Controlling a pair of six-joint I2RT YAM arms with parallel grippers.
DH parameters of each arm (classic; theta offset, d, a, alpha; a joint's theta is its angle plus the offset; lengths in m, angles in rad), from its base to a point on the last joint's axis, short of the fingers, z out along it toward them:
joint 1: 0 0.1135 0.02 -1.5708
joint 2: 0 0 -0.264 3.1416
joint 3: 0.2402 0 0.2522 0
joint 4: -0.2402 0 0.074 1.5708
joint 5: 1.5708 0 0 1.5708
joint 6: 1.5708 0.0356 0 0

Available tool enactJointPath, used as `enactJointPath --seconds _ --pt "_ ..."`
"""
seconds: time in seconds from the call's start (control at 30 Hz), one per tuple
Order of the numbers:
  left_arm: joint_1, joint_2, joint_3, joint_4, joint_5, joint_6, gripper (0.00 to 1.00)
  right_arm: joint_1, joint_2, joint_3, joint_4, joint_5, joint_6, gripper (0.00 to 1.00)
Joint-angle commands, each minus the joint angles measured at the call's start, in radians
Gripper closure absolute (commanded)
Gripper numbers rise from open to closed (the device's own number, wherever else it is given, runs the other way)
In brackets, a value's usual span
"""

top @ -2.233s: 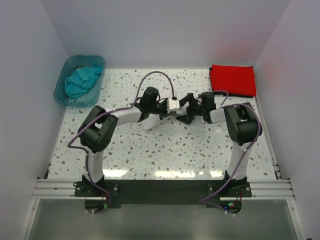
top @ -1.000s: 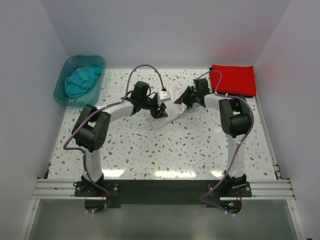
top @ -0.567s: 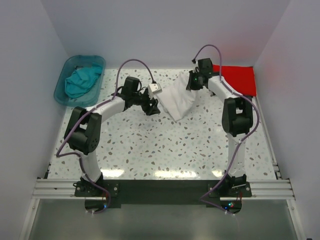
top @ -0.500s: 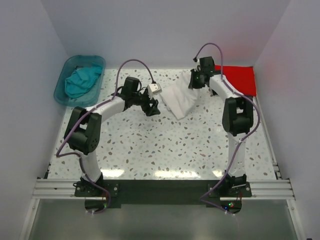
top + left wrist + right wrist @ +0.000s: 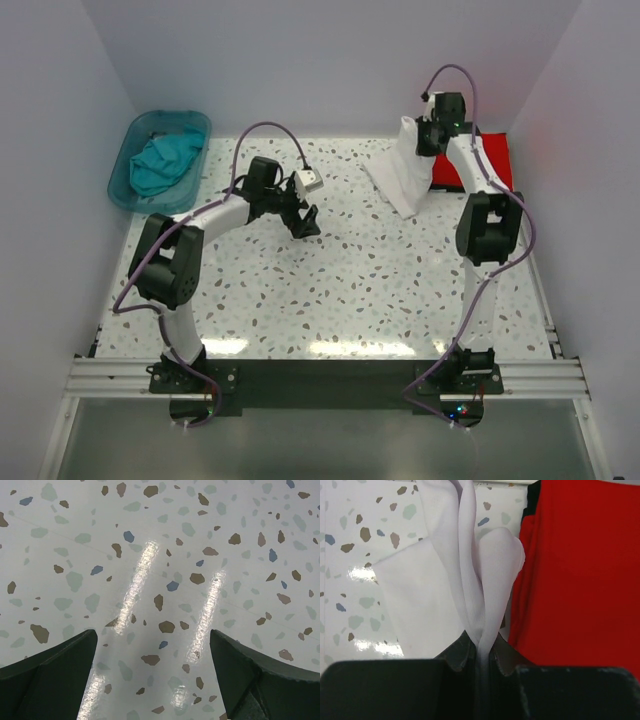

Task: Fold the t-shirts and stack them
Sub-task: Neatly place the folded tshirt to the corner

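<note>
Three t-shirts: white (image 5: 408, 172), red (image 5: 503, 163), seemingly teal (image 5: 163, 162).

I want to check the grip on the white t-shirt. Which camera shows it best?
The right wrist view: the white t-shirt is pinched close-up in the right gripper, beside the red t-shirt. The top external view shows the shirt whole but small, hanging from the gripper. The left wrist view shows none of it.

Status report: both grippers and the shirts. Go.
Left gripper open, empty, over table. Right gripper shut on white t-shirt, hanging beside folded red t-shirt. Teal t-shirt bunched in tub. Nothing seen in the way.
</note>
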Motion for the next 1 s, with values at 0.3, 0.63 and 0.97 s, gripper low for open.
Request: enactJointPath --seconds 0.3,0.63,0.97 --pt "0.005 -0.026 -0.009 0.007 -0.001 0.014 0.00 -0.006 0.051 0.240 -0.001 0.077 -0.044 1.00" --pt "0.006 -0.028 -0.026 0.024 0.007 0.013 0.00 -0.008 0.007 0.288 -0.021 0.082 0.018 1.00" --pt "0.006 -0.029 -0.035 0.042 0.014 0.010 0.00 -0.008 -0.015 0.358 -0.040 0.081 0.061 1.00"
